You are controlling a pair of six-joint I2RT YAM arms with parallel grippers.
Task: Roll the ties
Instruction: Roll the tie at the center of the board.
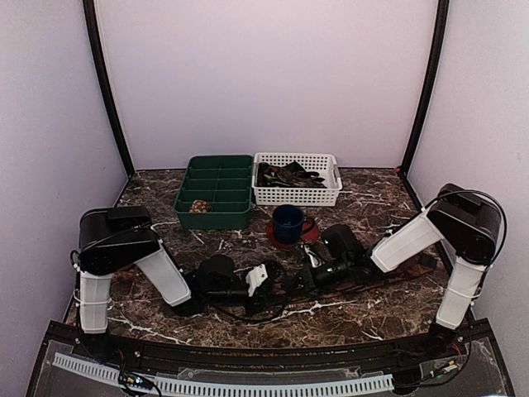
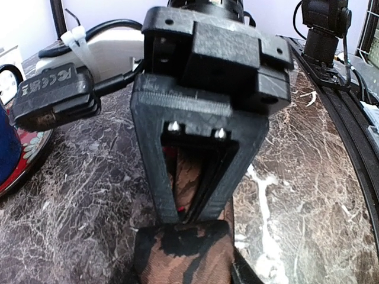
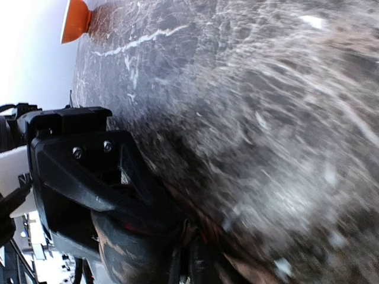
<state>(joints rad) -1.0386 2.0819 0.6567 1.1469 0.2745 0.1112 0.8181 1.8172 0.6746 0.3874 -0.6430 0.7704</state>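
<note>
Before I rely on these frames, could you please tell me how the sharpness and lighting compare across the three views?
Top external: evenly lit and sharp. Left wrist: left gripper and tie crisp, table edge bowed by the wide lens, far background washed out. Right wrist: marble table smeared with blur, upper-left corner blown white, right gripper sharper.

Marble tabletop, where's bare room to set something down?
Bare marble: back-left corner beside the green divided tray, back-right patch beside the white slatted basket, and the front strip of table along the near edge. Crowded: mid-table before the blue mug, where the left arm and right arm meet over the dark patterned tie.
</note>
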